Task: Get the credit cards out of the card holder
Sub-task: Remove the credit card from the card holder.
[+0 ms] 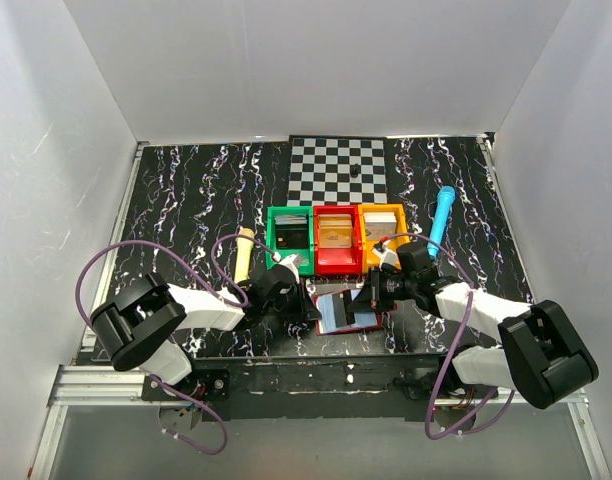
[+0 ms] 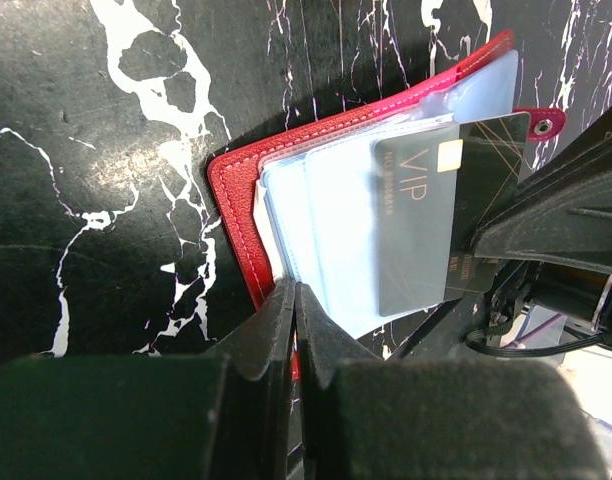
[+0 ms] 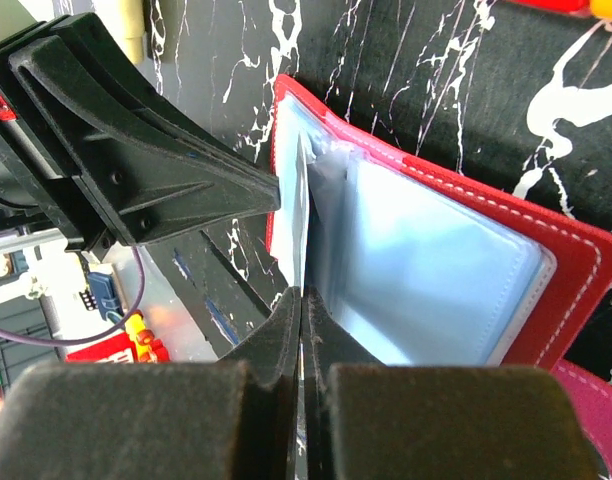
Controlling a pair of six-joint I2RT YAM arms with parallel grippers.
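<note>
Top external: locates left gripper [image 1: 304, 300] pinched shut on the left red border of the card holder [image 1: 336, 308], pinning it to the table [image 1: 186, 200] between both arms, just before the bins [image 1: 338, 268]. Notes sleeves [image 2: 336, 230] fanned open for access. Finds right gripper [image 1: 371, 295] clamped tight on a dark VIP card [image 2: 426, 200], partly clear of its sleeve, presumably for extraction.

Marbled table [image 1: 186, 190]: chessboard [image 1: 338, 168], bins [image 1: 336, 262], blue toy microphone, open card holder [image 1: 336, 310].
</note>
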